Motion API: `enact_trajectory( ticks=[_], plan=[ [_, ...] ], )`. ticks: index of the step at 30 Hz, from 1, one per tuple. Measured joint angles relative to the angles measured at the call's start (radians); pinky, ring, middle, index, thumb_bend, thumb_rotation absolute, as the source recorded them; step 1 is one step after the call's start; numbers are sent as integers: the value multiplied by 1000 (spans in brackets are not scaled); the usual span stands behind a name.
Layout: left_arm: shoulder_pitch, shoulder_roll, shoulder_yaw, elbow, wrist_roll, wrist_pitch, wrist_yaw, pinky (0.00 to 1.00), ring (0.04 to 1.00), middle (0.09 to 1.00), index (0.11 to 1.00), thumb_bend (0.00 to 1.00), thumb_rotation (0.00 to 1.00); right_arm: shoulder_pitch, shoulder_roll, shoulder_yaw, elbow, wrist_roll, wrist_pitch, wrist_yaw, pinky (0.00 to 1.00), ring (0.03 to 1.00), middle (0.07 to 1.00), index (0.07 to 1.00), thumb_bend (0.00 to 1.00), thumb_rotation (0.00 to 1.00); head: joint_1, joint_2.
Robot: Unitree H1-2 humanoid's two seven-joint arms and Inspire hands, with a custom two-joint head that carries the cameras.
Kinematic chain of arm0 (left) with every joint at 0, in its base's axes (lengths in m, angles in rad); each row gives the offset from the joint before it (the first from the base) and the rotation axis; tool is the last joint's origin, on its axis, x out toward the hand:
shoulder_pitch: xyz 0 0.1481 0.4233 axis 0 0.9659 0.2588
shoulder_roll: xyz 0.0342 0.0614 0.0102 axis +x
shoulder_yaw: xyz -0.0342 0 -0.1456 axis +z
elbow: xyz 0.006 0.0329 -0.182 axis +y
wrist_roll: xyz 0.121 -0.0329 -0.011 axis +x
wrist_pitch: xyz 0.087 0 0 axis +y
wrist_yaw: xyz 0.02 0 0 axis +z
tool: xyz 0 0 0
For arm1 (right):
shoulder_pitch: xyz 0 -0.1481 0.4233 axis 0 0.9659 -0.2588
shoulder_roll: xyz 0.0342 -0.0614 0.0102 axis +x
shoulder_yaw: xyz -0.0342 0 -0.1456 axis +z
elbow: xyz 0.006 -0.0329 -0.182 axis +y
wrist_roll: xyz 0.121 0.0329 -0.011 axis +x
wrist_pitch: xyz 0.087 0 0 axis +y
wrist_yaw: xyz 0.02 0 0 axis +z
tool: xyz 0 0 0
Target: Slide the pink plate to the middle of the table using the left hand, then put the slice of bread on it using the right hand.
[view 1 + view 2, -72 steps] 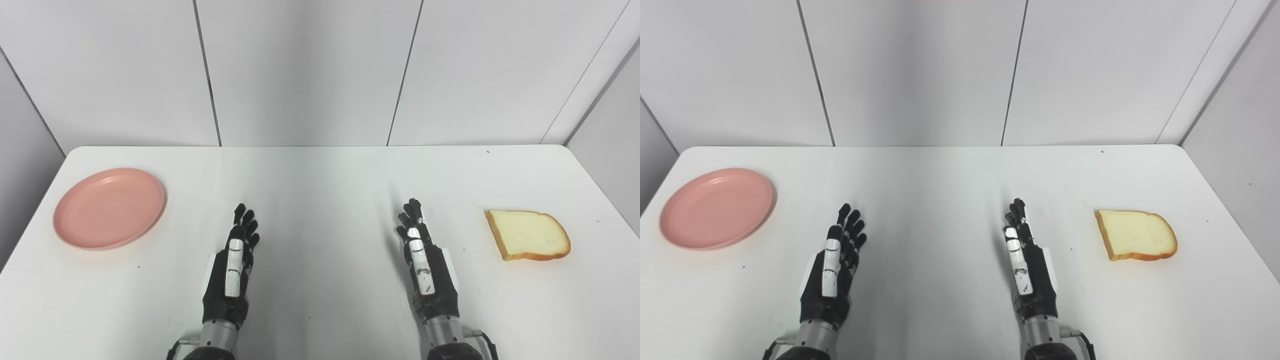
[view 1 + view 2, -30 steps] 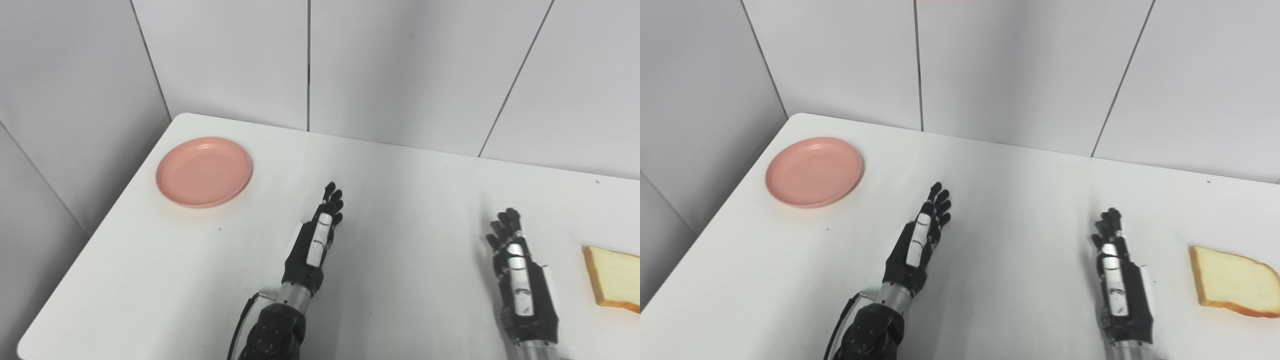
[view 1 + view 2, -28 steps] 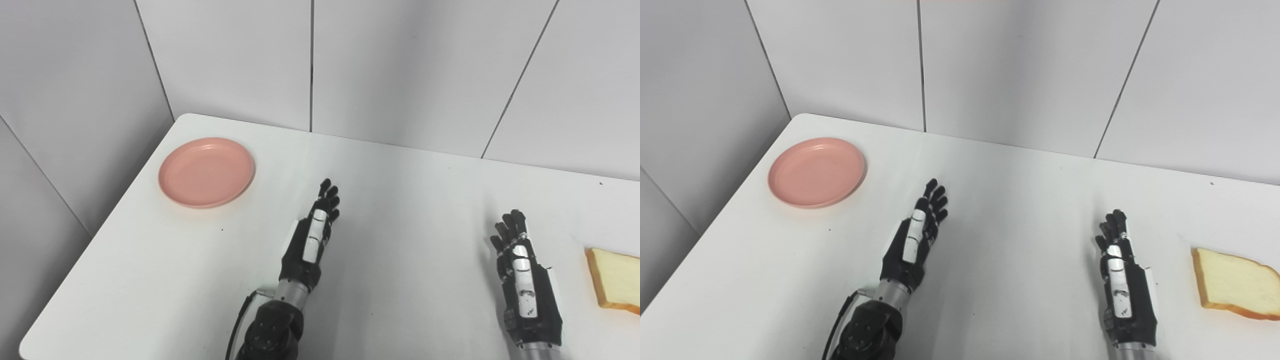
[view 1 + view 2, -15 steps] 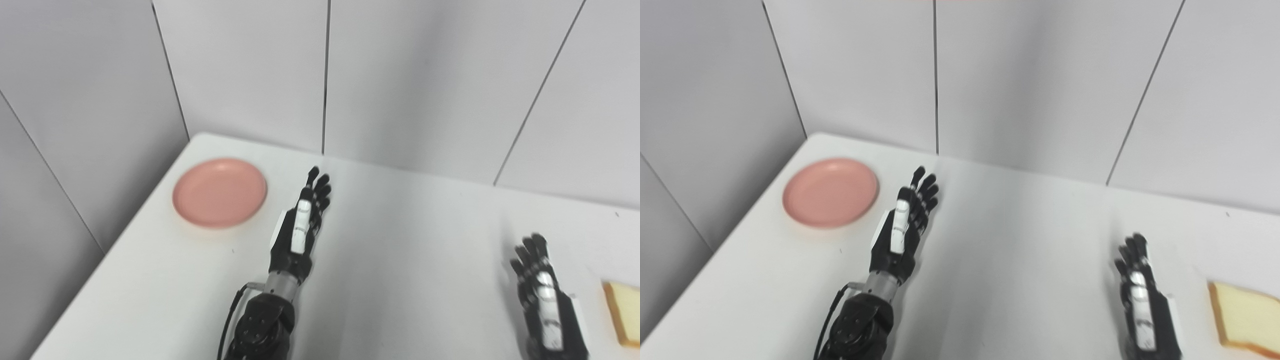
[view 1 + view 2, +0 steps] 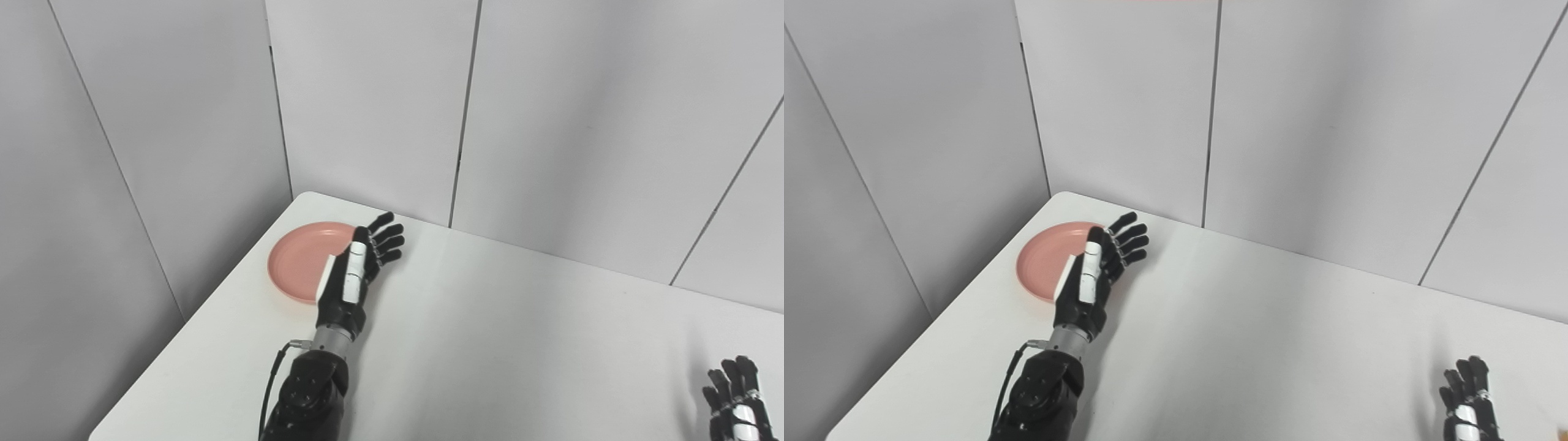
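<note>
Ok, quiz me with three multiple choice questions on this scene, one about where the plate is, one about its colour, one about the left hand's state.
1. Where is the plate?
A. Far left corner of the table
B. Middle of the table
C. By the right hand

2. What colour is the plate?
A. Blue
B. Pink
C. White

3. What state is the left hand in?
A. Shut on the plate
B. Closed in a fist
C. Open, fingers spread

Answers:
1 A, the plate lies by the table's far left corner, near the walls.
2 B, it is plainly pink against the white table.
3 C, the left hand's fingers are apart and it holds nothing.
</note>
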Motion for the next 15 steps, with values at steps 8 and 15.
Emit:
enact_trajectory(
  ticks=[8, 15],
  plan=[
    [-1, 87, 80, 64, -17, -31, 2, 716, 721, 731, 728, 871, 1000, 1, 7, 2, -1, -20, -1, 5, 1000, 953, 959, 962, 580, 828, -9, -17],
    [-16, 123, 137, 104, -17, -57, 25, 714, 720, 727, 724, 893, 1000, 3, 19, 7, -5, -5, -4, 16, 1000, 973, 970, 955, 612, 780, -17, -21]
  ],
)
